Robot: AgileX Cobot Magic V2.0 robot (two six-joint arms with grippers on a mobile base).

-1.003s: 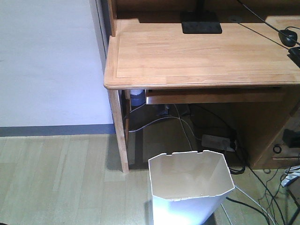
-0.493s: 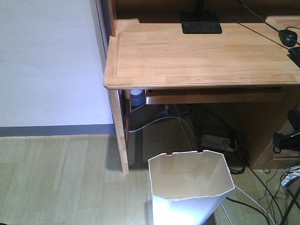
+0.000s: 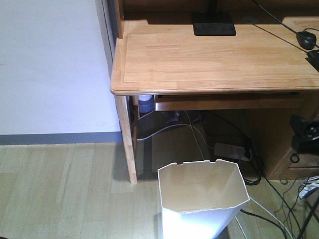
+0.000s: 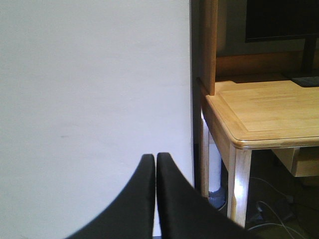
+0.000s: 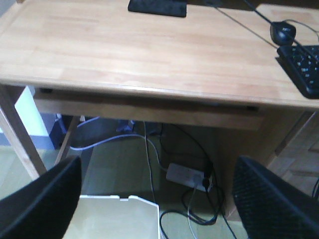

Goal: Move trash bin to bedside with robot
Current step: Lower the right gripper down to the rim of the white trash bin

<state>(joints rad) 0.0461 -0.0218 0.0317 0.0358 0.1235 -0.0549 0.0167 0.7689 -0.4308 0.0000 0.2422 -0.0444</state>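
R gripper (image 5: pixel 157 199) jaws apart | trash bin (image 5: pixel 117 215) upright, below-left of them; R nearer | L gripper (image 4: pixel 155 196) jaws together

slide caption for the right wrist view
right gripper open toward the wooden desk, trash bin low between its fingers, power strip on the floor beyond
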